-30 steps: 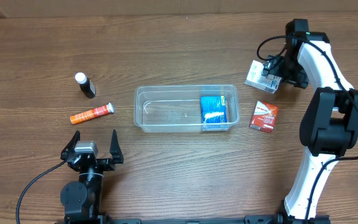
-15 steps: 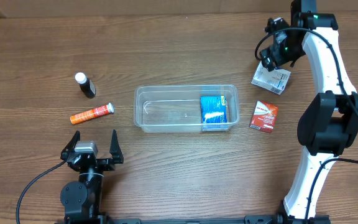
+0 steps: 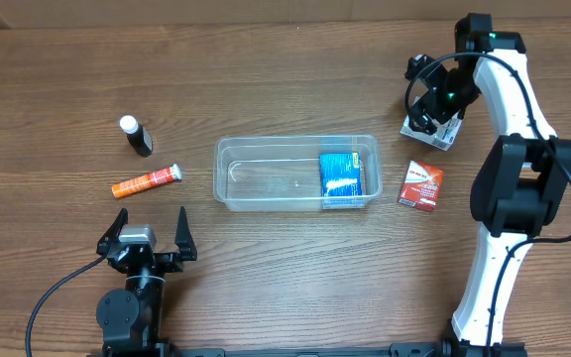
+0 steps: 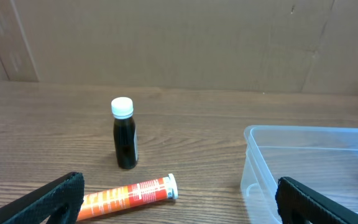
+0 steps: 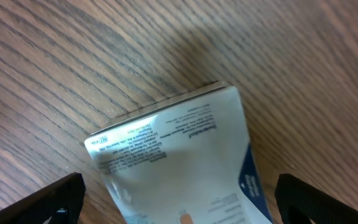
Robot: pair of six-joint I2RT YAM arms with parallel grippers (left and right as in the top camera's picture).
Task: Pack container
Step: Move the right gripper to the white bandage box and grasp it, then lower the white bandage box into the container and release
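Note:
The clear container [image 3: 266, 177] sits mid-table with a blue box [image 3: 340, 178] lying in its right end. My right gripper [image 3: 436, 107] hovers over a white box [image 3: 432, 131] right of the container. In the right wrist view the white box [image 5: 179, 155] lies on the table between my spread fingers [image 5: 179, 208], which are open. A red box [image 3: 421, 185] lies just below it. My left gripper [image 3: 149, 236] is open and empty near the front edge; its wrist view shows the container's corner [image 4: 291, 155].
A black bottle with a white cap [image 3: 137, 136] stands left of the container, with an orange tube [image 3: 147, 180] lying below it. Both show in the left wrist view, bottle [image 4: 125, 134] and tube [image 4: 126, 194], ahead of the left gripper [image 4: 179, 202].
The right gripper swung up and away from the white box, then came back over it. The white box shifted slightly right. The left arm has not moved.

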